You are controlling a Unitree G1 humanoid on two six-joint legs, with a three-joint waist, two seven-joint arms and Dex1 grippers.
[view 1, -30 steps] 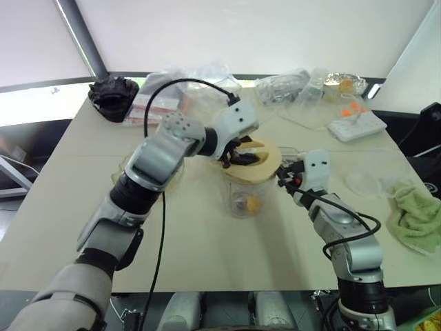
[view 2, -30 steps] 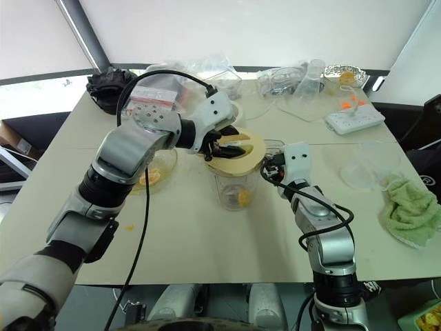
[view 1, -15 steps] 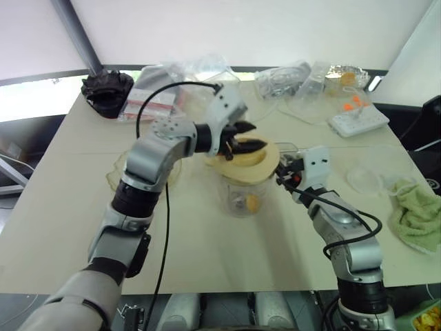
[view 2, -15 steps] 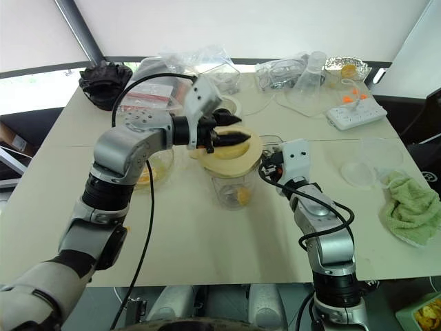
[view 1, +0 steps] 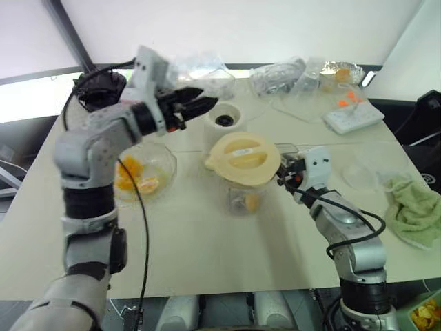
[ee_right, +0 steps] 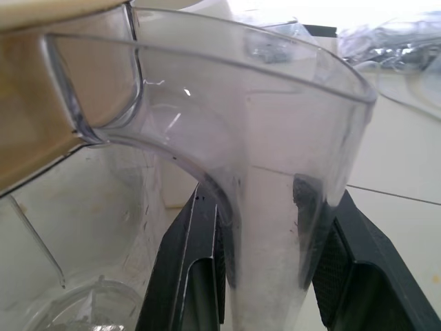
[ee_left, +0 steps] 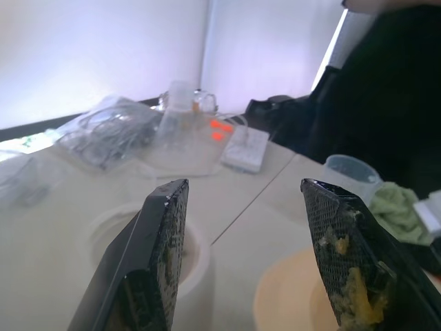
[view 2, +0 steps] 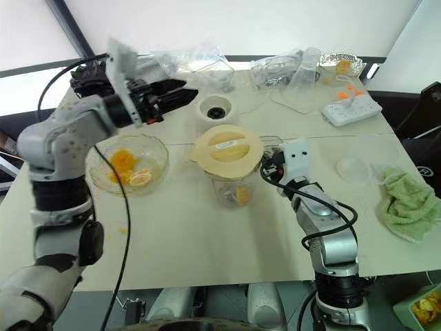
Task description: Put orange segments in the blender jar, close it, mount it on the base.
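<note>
The blender jar stands upright near the middle of the table, with the round cream-beige lid lying across its mouth. Through the clear wall, orange segments sit at the bottom of the jar.

The right pincer is at the jar's right side, and in the right wrist view its two black fingers are pressed against either side of the clear side handle, gripping it.

The left pincer is raised above the table, behind and to the left of the jar, touching nothing. Its fingers are spread apart and empty of any object, though yellow pulp seems to be smeared on the inner face of one.

The base stands just behind the jar, its dark socket facing up. A glass bowl holding more orange pieces rests to the jar's left. A green cloth lies well to the jar's right, and a white power strip is behind and to the right.
</note>
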